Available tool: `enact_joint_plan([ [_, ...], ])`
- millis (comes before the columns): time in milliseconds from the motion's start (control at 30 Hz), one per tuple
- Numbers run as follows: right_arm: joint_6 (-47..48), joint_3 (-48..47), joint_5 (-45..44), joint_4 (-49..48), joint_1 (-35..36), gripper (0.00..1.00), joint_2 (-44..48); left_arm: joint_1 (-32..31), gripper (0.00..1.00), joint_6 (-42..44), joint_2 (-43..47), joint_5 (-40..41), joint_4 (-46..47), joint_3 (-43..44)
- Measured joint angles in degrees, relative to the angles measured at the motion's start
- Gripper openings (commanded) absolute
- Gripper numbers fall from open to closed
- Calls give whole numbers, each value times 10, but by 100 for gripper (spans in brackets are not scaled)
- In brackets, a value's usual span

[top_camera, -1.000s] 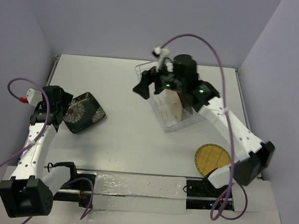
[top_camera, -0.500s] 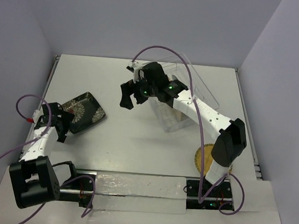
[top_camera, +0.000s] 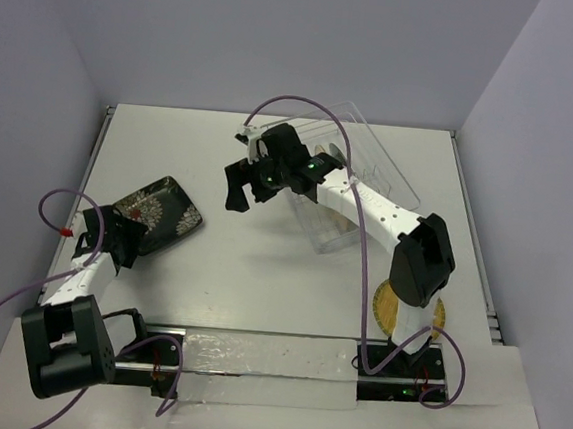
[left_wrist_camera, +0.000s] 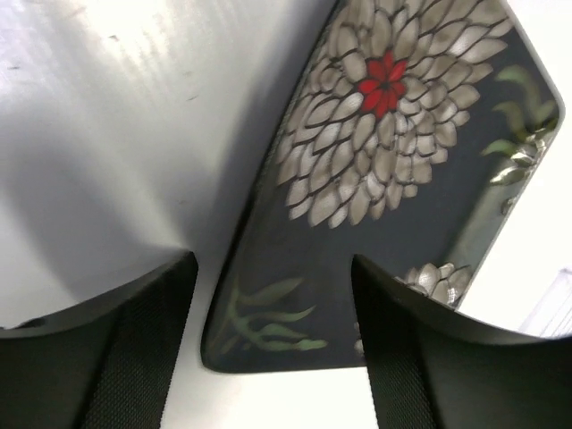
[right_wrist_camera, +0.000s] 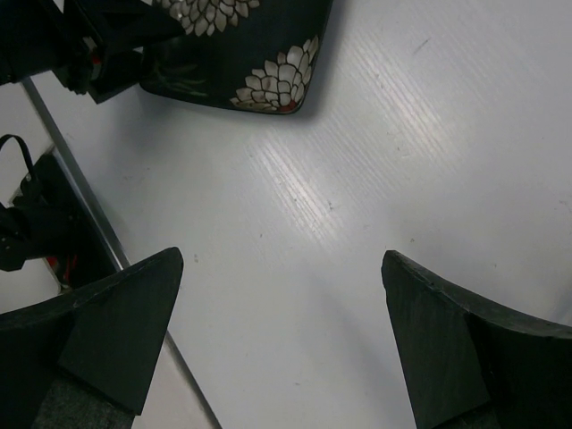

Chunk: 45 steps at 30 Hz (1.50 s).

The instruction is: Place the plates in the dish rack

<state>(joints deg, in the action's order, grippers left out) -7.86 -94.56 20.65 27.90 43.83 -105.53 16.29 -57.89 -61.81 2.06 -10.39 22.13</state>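
Observation:
The black square plate (top_camera: 161, 214) with a white flower-and-leaf pattern lies flat at the table's left. It fills the left wrist view (left_wrist_camera: 393, 179). My left gripper (top_camera: 126, 244) is open at its near-left corner, and in its wrist view (left_wrist_camera: 273, 357) that corner lies between the fingers. My right gripper (top_camera: 237, 188) is open and empty over bare table, left of the dish rack (top_camera: 370, 182). Its own view (right_wrist_camera: 281, 340) shows the black plate (right_wrist_camera: 241, 45) ahead. A tan plate (top_camera: 339, 215) stands in the rack, partly hidden. The tan woven round plate (top_camera: 391, 310) lies near right, mostly behind the arm. The grey-blue plate stands in the rack beside the tan one.
Grey walls close in the table on the left, back and right. The right arm's forearm crosses over the rack. Purple cables loop above both arms. A mounting rail (top_camera: 254, 357) runs along the near edge between the arm bases.
My right gripper has swung left, away from the rack and out over the middle of the table. My left arm has moved down and toward the near edge, its gripper now at the black plate's near corner.

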Motion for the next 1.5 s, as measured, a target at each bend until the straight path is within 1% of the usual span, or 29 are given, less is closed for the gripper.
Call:
enact_joint_plan([
  [67,-5,0,3,1,0,99,-12,0,59,-2,-10,-8,24,-6],
  [133,-11,0,6,1,0,99,-20,1,54,-3,-19,-15,45,-13],
  [200,-16,0,8,0,0,99,-25,1,41,-6,-28,-23,66,-19],
  [233,-18,0,8,0,0,99,-26,1,37,-7,-31,-25,73,-21],
  [333,-22,0,8,-2,0,99,-26,2,34,-11,-35,-30,88,-31],
  [367,-24,0,8,-4,0,99,-26,2,31,-11,-35,-32,95,-34],
  [467,-29,1,8,-10,0,99,-26,2,13,-11,-32,-37,114,-46],
  [500,-30,1,8,-12,0,99,-27,2,5,-12,-28,-42,123,-50],
  [533,-31,1,8,-14,0,99,-27,1,1,-11,-24,-48,134,-52],
  [633,-32,1,8,-18,0,99,-30,0,0,-3,-9,-58,163,-53],
  [800,-33,0,6,-23,0,99,-50,0,0,12,20,-55,161,-64],
  [967,-48,-23,-4,-26,3,99,-97,1,0,45,112,-51,97,-76],
  [1100,-75,-56,-10,-30,8,99,-136,1,0,71,154,-73,55,-76],
  [1300,-116,-68,-19,-47,10,99,-158,-3,0,85,171,-135,42,-83],
  [1500,-154,-67,-21,-68,12,98,-172,-37,0,87,173,-171,42,-94],
])
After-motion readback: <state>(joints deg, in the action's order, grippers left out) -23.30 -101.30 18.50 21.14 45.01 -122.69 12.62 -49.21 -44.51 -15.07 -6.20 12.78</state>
